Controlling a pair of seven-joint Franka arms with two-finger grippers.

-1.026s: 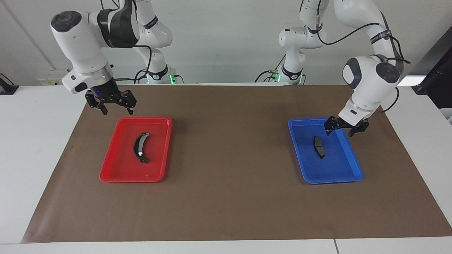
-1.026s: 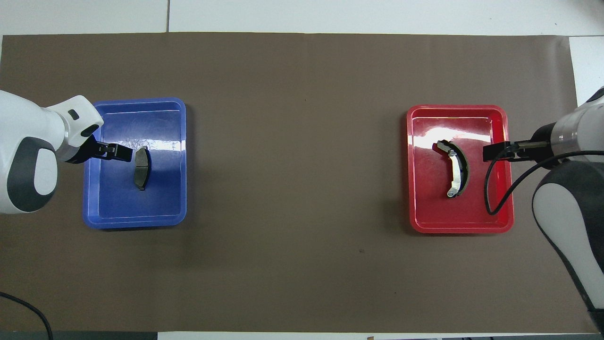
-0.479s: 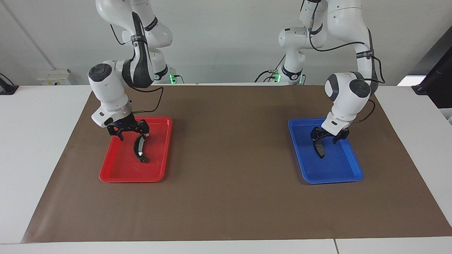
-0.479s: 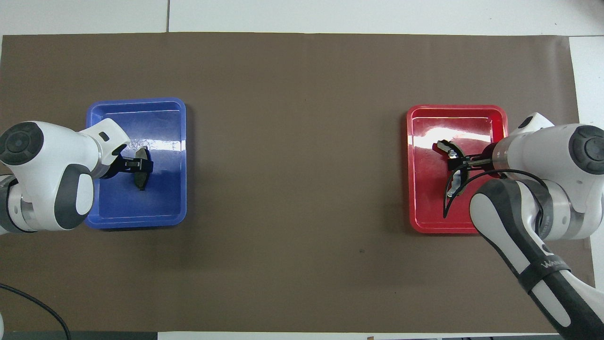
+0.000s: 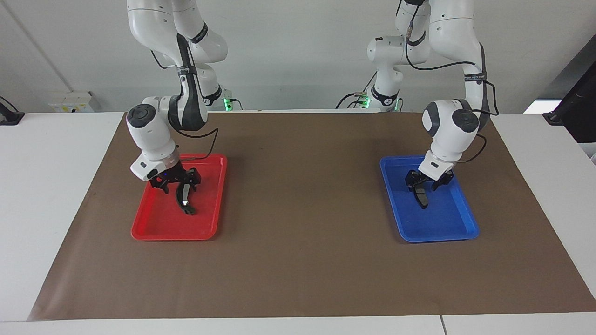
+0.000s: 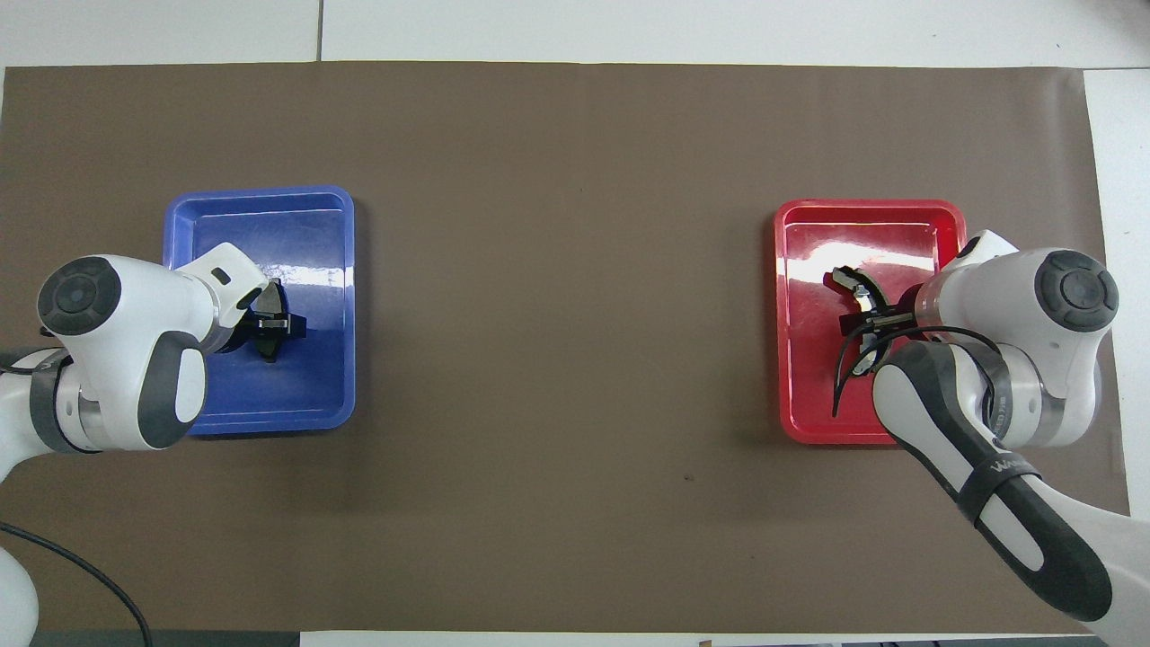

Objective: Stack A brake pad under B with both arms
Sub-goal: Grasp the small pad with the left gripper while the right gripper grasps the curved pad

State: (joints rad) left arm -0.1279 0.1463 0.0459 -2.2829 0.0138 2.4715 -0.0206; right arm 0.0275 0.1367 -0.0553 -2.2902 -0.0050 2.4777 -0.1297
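Blue tray (image 5: 465,218) toward the left arm's end of the brown-papered counter (image 5: 302,260) is holding the A brake pad (image 5: 422,199), left claw (image 5: 423,182) sitting down over it. B (image 5: 184,197) is lying in the red tray (image 5: 153,228) under the right claw (image 5: 176,182). Both claws are open.

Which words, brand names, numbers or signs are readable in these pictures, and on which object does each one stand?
"WA...": white letters on the dark band of the right arm in the overhead view; only the start reads, the rest is too blurred.
Small white print on the dark bands of both arms in the facing view, for example on the left arm: too small to read.
Red tray, blue tray and both brake pads: no text visible.
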